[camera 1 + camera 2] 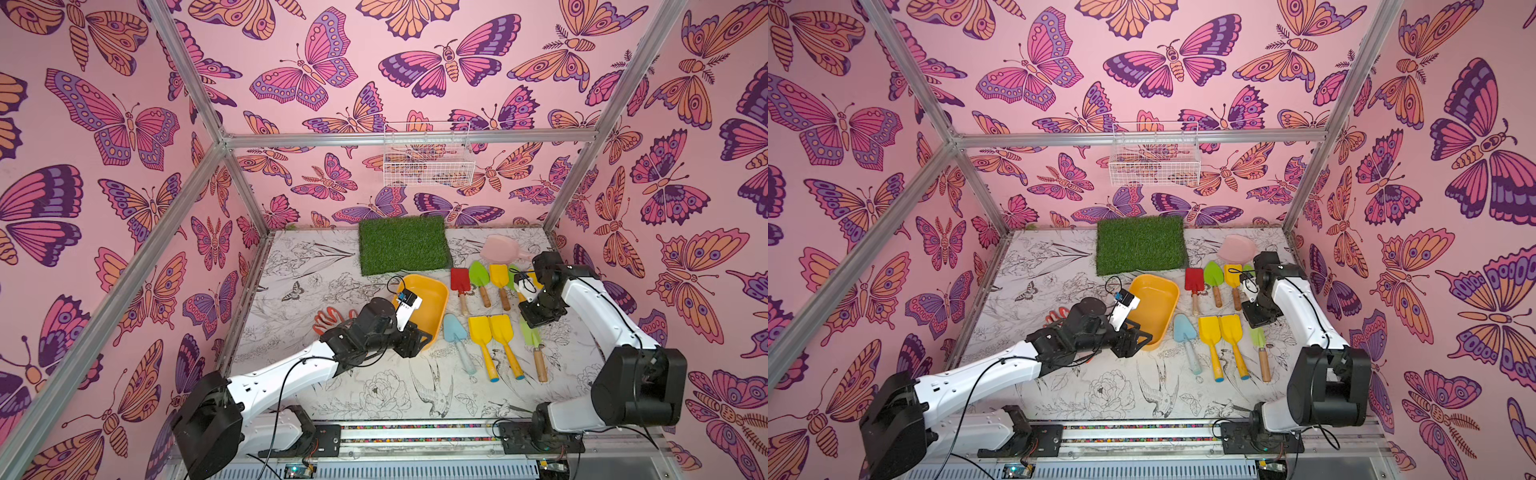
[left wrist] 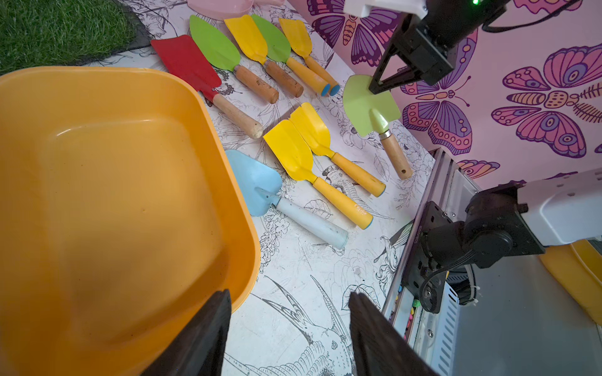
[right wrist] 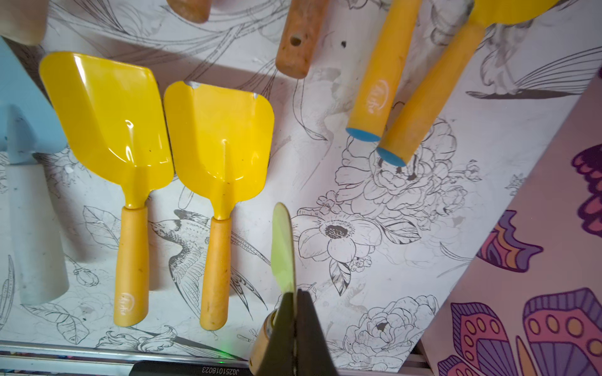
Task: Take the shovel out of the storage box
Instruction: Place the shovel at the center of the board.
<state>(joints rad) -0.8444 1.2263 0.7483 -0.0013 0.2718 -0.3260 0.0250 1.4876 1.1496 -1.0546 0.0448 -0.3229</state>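
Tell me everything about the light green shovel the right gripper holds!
The light green shovel has a broad, glossy, metal-looking blade, a silver collar and a wooden handle with a hole near its end. The right gripper is shut on the blade's far edge. The shovel is outside the storage box, beside a yellow shovel, handle toward the robot. Whether it touches the table is unclear.

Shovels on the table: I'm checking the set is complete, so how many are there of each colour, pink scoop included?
Yellow shovels: 4
Green shovels: 3
Red shovel: 1
Blue shovel: 1
Pink scoop: 1
Total: 10
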